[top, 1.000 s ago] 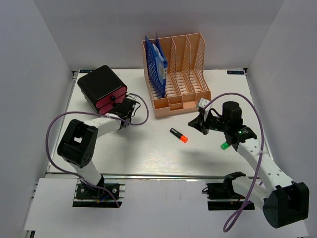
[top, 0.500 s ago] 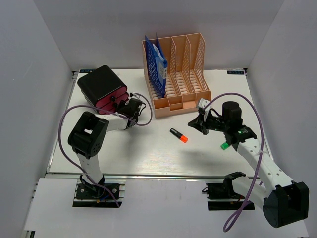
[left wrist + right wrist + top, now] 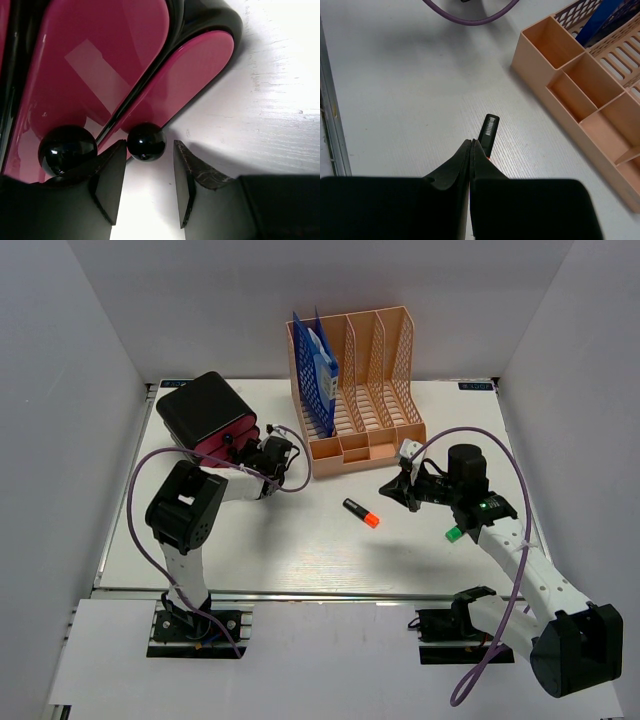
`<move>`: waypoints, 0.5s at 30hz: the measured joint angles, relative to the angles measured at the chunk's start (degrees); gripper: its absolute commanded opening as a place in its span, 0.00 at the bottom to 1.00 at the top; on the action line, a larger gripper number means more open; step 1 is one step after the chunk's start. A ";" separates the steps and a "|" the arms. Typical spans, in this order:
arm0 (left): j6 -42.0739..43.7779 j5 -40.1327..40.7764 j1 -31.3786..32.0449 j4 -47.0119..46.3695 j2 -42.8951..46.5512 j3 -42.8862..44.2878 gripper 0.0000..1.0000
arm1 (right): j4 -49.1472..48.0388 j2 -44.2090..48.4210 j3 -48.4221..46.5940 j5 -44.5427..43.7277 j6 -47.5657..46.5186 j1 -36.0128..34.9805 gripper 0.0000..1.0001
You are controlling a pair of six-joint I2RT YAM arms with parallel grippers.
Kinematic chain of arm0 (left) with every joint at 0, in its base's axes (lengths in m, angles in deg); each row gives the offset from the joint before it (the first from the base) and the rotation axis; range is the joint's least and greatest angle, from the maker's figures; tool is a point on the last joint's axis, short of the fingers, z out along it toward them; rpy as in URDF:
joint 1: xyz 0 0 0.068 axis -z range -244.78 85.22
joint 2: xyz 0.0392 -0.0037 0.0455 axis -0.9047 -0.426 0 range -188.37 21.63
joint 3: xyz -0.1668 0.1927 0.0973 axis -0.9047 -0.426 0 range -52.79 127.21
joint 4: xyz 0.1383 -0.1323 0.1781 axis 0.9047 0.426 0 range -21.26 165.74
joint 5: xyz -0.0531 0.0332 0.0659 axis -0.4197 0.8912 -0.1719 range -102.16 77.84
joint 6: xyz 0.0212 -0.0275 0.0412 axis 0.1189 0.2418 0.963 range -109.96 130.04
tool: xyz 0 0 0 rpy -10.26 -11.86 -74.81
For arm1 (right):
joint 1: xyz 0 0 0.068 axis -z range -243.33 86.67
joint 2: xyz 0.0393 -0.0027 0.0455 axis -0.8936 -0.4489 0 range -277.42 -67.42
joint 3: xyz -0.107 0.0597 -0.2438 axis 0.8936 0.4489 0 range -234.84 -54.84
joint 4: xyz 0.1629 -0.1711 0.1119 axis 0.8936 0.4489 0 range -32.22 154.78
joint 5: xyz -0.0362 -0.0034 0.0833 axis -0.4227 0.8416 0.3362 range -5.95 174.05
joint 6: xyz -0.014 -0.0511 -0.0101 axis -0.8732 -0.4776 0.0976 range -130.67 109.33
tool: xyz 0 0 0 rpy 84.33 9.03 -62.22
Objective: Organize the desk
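Note:
The white desk (image 3: 300,555) holds a black drawer box (image 3: 200,410) with pink drawer fronts (image 3: 100,65) at the back left. My left gripper (image 3: 264,453) is at the box's front, open. In the left wrist view (image 3: 149,167) a round black knob (image 3: 145,142) sits just between its fingertips, not clamped. A second knob (image 3: 67,149) is to the left. An orange-and-black marker (image 3: 361,513) lies mid-desk. My right gripper (image 3: 392,490) is shut and empty, hovering just right of it. The marker (image 3: 489,131) shows beyond its tips (image 3: 471,143).
A peach mesh file rack (image 3: 360,390) stands at the back centre with blue folders (image 3: 318,365) in its left slot; its small front trays (image 3: 580,85) show in the right wrist view. A small green object (image 3: 453,534) lies under my right arm. A metal rail (image 3: 320,593) runs along the near edge.
My left arm has swung its elbow to the right and the gripper has moved a little toward the back along the drawer box's front. The right arm and marker have not moved.

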 measured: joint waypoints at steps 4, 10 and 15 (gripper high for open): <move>-0.04 0.66 0.00 -0.37 -0.02 0.00 0.44 | 0.00 0.00 0.00 0.00 -0.09 -0.02 0.00; -0.37 1.14 0.11 -0.50 -0.02 0.00 0.21 | 0.00 0.00 0.00 -0.02 -0.13 0.00 0.00; -0.59 1.16 0.11 -0.37 -0.02 0.00 0.05 | 0.00 0.02 0.00 -0.02 -0.15 0.00 0.00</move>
